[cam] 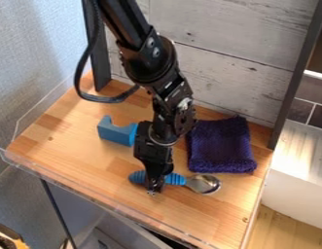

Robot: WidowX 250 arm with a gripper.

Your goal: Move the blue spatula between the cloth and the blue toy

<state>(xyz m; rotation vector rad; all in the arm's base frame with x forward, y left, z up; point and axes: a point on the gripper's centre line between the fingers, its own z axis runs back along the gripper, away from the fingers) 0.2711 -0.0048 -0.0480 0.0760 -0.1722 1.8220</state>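
The black gripper (153,187) hangs down at the lower middle of the table, its tip over the handle of the blue spatula (175,179). The spatula lies sideways near the front, with its ridged blue handle at left and a rounded metal end at right. Part of the handle is hidden behind the gripper, and whether it is held cannot be told. The blue toy (116,133), a notched block, stands behind and to the left, partly next to the arm. A dark purple cloth (222,146) lies flat at the right, behind the spatula's metal end.
The wooden table (92,168) has a clear plastic guard (59,180) along its front and left edges. Grey wood panelling (234,78) rises behind it, with dark metal posts at both sides. The arm and a loose black cable come down from the top.
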